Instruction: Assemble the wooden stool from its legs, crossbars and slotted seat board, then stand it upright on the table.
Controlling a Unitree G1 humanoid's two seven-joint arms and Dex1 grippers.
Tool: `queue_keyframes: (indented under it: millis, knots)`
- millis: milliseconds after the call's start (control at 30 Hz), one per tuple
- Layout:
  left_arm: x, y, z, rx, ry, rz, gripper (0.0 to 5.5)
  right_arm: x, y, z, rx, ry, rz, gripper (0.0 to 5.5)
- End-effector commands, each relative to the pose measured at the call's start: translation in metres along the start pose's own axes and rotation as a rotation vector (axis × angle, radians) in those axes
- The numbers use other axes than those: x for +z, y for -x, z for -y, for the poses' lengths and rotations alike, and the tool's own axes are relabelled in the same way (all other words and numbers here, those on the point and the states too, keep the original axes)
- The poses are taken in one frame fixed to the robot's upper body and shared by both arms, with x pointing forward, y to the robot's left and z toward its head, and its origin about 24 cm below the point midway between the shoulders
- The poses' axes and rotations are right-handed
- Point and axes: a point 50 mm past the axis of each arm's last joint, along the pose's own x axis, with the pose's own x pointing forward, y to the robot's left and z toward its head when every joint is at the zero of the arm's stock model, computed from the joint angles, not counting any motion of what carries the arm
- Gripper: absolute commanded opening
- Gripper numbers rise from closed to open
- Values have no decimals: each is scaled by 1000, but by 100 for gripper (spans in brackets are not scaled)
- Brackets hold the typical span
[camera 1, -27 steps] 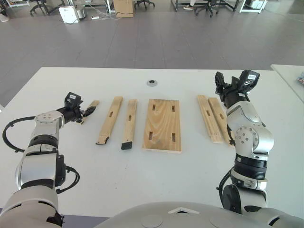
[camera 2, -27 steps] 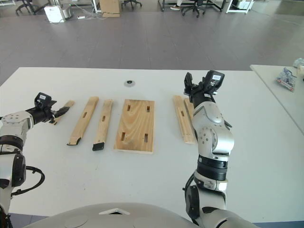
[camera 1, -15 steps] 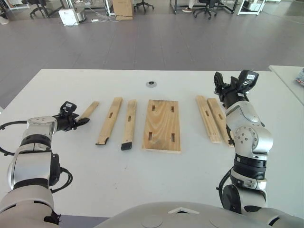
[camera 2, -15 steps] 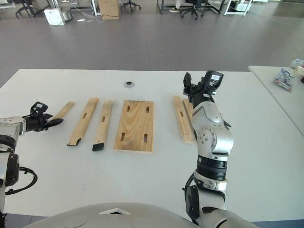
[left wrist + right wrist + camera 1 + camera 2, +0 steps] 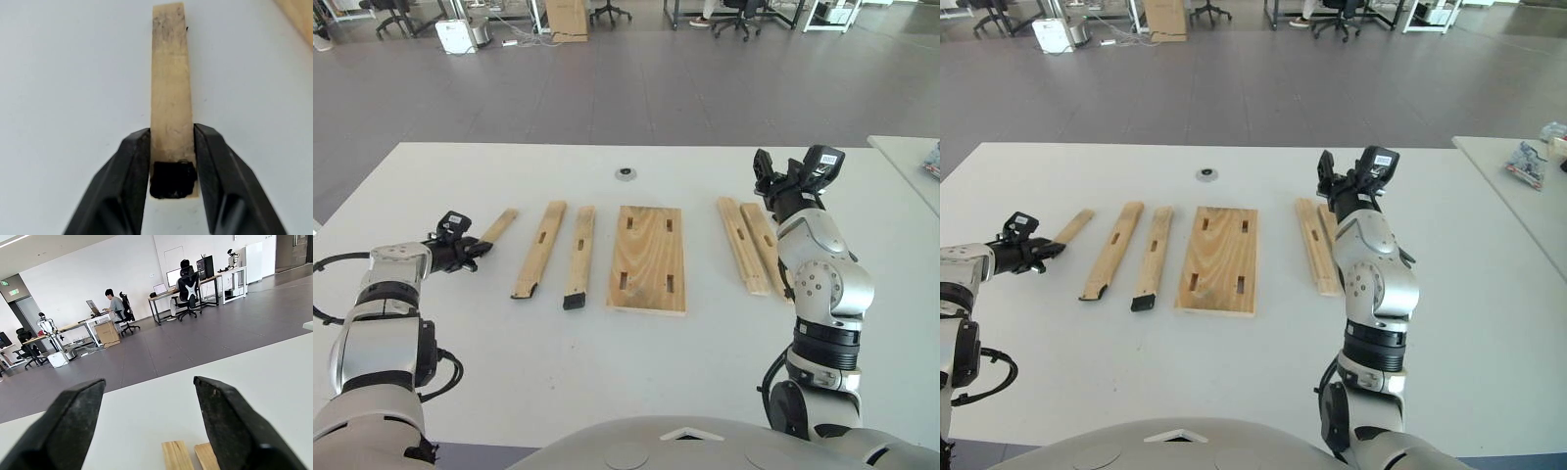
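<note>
Since the left gripper (image 5: pixel 171 134) clamps one end of the short crossbar (image 5: pixel 169 73) (the right gripper (image 5: pixel 149 382) hangs open), the first pickup seems in hand; next, lift it toward the right gripper for a handover

The right gripper (image 5: pixel 149 382) hovers over the white table (image 5: pixel 137 416), jaws spread wide. Between them, closer to one finger, the ends of two wooden pieces (image 5: pixel 178 456) lie side by side.
</note>
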Motion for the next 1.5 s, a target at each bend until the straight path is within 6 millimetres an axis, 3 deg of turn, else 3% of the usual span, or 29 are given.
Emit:
queue_keyframes:
  millis: [33,100,133,233,367,500,700,900,1200,1467,1500]
  knots:
    - [49,-9,13,-66,-16,337,130,5,-1,-9,40,-53,3,338]
    - [115,-5,30,-120,-144,644,130,14,1,-31,161,-194,14,338]
    - [133,-2,37,-142,-179,727,129,17,2,-39,210,-244,13,338]
    - [171,5,75,-265,-279,939,129,24,8,-67,360,-362,-4,338]
    - [201,15,135,-475,-371,1073,129,40,17,-93,526,-443,7,338]
    - [192,14,167,-602,-446,1032,129,48,24,-105,610,-459,10,338]
    - [183,17,187,-679,-447,1003,129,51,27,-110,643,-486,14,319]
    - [187,24,193,-699,-443,1017,129,49,28,-111,652,-482,2,211]
    - [193,28,186,-665,-408,1040,129,49,29,-113,661,-483,14,46]
    - [181,25,189,-686,-412,1060,129,54,25,-108,620,-450,53,41]
    - [179,25,187,-673,-400,1063,167,56,23,-104,590,-418,69,41]
